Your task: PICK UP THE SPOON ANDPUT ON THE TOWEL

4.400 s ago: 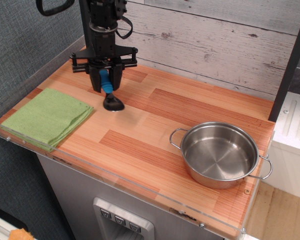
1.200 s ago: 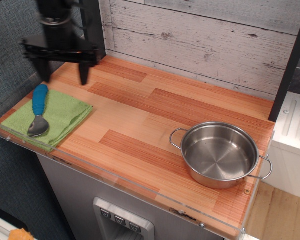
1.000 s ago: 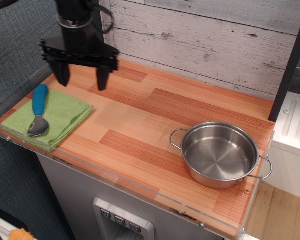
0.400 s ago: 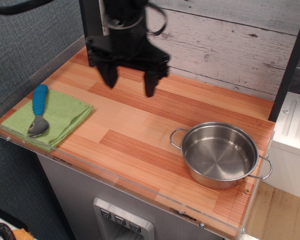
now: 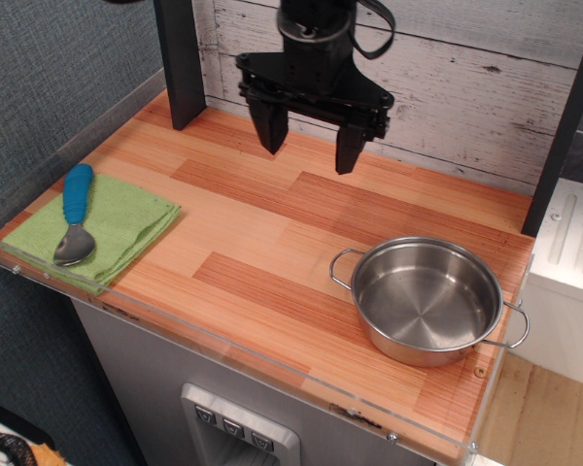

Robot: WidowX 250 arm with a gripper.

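The spoon, with a thick blue handle and a silver bowl, lies on the left part of the light-green folded towel at the counter's left front. Its bowl points toward the front edge. My black gripper hangs open and empty above the back middle of the counter, far to the right of the towel and spoon. Its two fingers point down and stand wide apart.
A steel pot with two handles stands at the front right. A clear plastic rim runs along the counter's front and left edges. A dark post stands at the back left, and a plank wall closes the back.
The spoon was in my shut gripper above the counter; it now lies on the towel. My open gripper has moved right, from over the towel to the back middle.
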